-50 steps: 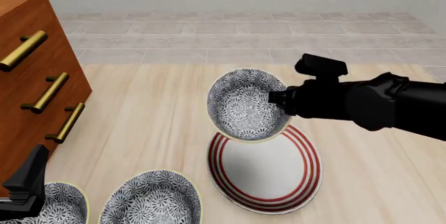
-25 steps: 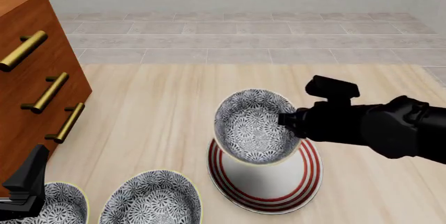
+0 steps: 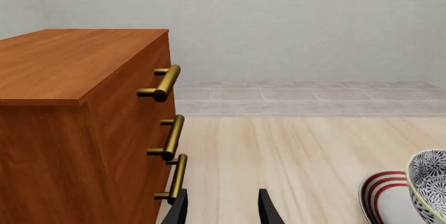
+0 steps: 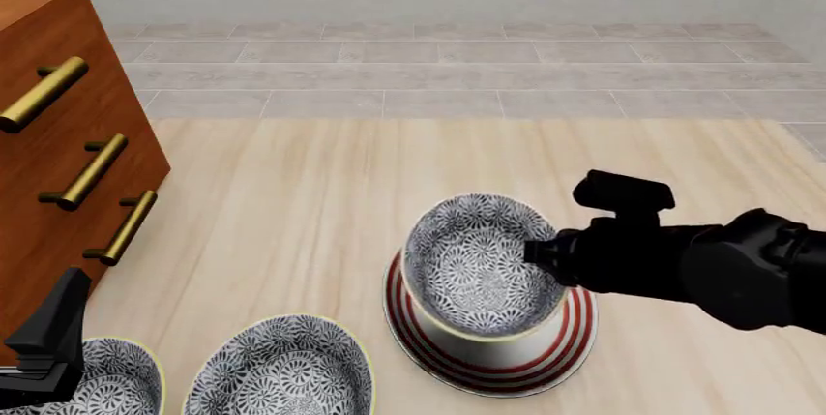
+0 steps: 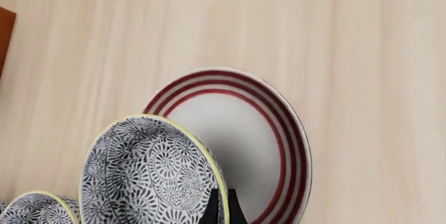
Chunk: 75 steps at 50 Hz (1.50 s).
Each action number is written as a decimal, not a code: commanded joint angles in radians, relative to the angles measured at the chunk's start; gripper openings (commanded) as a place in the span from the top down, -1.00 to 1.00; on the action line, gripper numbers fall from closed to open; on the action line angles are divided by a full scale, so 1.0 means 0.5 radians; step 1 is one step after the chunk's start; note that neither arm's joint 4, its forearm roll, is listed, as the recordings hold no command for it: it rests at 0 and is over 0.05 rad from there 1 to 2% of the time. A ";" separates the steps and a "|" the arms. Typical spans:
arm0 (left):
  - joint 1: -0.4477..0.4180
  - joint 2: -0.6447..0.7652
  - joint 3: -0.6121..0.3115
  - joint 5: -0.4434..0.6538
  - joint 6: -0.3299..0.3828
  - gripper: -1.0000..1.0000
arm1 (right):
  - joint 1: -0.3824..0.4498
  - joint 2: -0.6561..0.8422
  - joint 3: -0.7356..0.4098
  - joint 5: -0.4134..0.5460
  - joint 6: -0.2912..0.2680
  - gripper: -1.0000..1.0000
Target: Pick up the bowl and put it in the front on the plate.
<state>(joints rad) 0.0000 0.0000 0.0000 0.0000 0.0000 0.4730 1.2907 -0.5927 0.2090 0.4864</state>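
Observation:
The navy-and-white patterned bowl [image 4: 481,265] [image 5: 150,174] hangs tilted low over the plate [image 4: 579,323] [image 5: 237,125], a white one with red rings. I cannot tell whether its base touches the plate. My right gripper [image 4: 537,251] [image 5: 221,208] is shut on the bowl's right rim. The left wrist view catches the bowl [image 3: 430,179] and plate [image 3: 379,198] at its edge. My left gripper [image 3: 223,212] [image 4: 52,333] stays open with nothing in it, low at the near left beside the dresser.
Two look-alike patterned bowls [image 4: 284,371] [image 4: 114,384] sit at the near left; one of them [image 5: 35,208] shows in the right wrist view. A wooden dresser [image 4: 58,154] [image 3: 77,130] with brass handles stands on the left. Pale wood floor runs beyond the plate.
My right gripper has come down and nearer with the bowl, from well above the plate's far edge to low over the plate. The left arm has not moved.

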 commanded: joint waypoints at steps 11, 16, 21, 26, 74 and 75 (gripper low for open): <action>0.000 0.000 0.000 0.000 0.000 -1.00 | 0.008 0.121 0.021 -0.084 -0.033 1.00; 0.000 0.000 0.000 0.000 0.000 -1.00 | 0.014 0.153 0.038 -0.119 -0.037 1.00; 0.000 0.000 0.000 0.000 0.000 -1.00 | 0.034 0.157 0.075 -0.156 -0.021 1.00; 0.000 0.000 0.000 0.000 0.000 -1.00 | 0.044 0.142 0.126 -0.180 -0.009 1.00; 0.000 0.000 0.000 0.000 0.000 -1.00 | -0.042 0.228 0.081 -0.204 -0.098 -1.00; 0.000 0.000 0.000 0.000 0.000 -1.00 | -0.048 0.229 0.068 -0.194 -0.106 -1.00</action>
<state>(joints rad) 0.0000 0.0000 0.0000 0.0000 0.0000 0.4559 1.4142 -0.5425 0.0932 0.4442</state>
